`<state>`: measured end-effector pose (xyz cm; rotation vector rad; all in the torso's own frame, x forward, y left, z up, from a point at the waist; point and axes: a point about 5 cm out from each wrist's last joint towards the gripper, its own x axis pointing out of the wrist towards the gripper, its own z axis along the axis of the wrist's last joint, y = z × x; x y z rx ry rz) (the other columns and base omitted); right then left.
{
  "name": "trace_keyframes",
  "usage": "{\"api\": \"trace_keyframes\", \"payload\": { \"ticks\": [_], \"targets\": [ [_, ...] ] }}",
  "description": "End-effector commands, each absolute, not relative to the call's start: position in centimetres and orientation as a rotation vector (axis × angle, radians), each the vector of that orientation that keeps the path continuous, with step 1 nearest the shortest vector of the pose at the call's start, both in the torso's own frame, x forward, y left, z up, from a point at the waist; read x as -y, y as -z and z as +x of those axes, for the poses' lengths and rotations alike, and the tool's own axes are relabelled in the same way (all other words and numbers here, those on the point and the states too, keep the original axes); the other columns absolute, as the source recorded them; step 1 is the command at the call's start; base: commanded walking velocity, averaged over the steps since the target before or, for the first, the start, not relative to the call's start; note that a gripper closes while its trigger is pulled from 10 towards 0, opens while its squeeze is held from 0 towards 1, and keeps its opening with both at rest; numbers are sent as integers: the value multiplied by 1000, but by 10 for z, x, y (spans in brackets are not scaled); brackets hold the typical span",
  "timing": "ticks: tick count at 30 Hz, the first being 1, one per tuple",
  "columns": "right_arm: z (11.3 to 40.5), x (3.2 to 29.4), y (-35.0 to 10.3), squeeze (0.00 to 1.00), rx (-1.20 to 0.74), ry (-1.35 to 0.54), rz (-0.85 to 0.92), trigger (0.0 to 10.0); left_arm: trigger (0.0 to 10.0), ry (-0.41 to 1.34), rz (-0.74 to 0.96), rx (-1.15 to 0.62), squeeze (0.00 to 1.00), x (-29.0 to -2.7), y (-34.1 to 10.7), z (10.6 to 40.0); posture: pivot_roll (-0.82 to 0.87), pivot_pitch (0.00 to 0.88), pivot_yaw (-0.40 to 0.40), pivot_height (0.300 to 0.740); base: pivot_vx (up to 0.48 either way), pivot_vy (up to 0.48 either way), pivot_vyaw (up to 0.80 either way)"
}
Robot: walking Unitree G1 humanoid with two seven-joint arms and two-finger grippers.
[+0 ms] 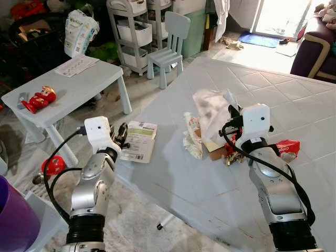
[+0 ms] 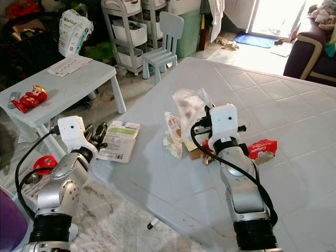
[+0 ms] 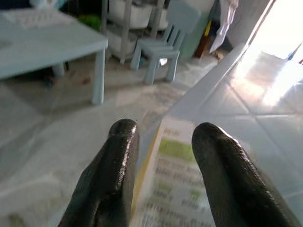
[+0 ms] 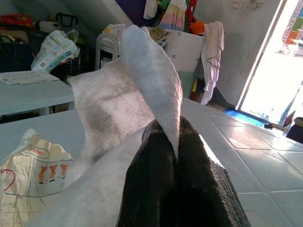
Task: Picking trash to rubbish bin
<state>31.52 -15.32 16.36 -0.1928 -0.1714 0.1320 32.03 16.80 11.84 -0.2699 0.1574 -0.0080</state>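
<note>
My right gripper (image 1: 232,112) is shut on a white tissue (image 1: 211,106), lifted a little above the big pale-blue table (image 1: 173,178); in the right wrist view the tissue (image 4: 142,75) drapes up over the closed fingers (image 4: 163,156). Below it lie a crumpled printed wrapper (image 1: 192,134), a brown cardboard scrap (image 1: 214,153) and a red toothpaste box (image 1: 287,148). My left gripper (image 1: 122,136) stands open at the table's left edge, beside a flat green-and-white packet (image 1: 140,140). That packet (image 3: 182,184) sits between and just beyond the spread fingers (image 3: 120,156).
A purple container (image 1: 14,220) stands at the bottom left. A small pale table (image 1: 84,84) holds a red toy (image 1: 39,98) and a sheet of paper. A child's chair (image 1: 169,44), shelving carts and a dark sofa (image 1: 315,52) stand behind. A red object (image 1: 54,165) lies on the floor.
</note>
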Motion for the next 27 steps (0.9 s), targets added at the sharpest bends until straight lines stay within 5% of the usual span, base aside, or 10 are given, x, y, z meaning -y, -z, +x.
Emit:
{"api": "trace_keyframes", "payload": {
  "ticks": [1, 19, 20, 21, 27],
  "targets": [
    [316, 151, -164, 0, 174, -141, -194, 0, 10000, -14, -289, -158, 1000, -172, -122, 319, -37, 0, -1, 740, 0, 0, 0],
    [315, 152, -164, 0, 174, -139, -199, 0, 10000, 60, -363, -351, 1000, -162, -109, 320, -42, 0, 3, 740, 0, 0, 0],
    [315, 152, -164, 0, 173, -138, -200, 0, 10000, 63, -356, -355, 839, -162, -109, 320, -43, 0, 3, 740, 0, 0, 0],
    [315, 152, -164, 0, 173, -138, -200, 0, 10000, 64, -351, -366, 0, -162, -108, 320, -44, 0, 3, 740, 0, 0, 0],
    [314, 153, -163, 0, 171, -135, -203, 0, 10000, 72, -359, -417, 0, -161, -101, 318, -46, 0, 4, 740, 0, 0, 0]
  ]
}}
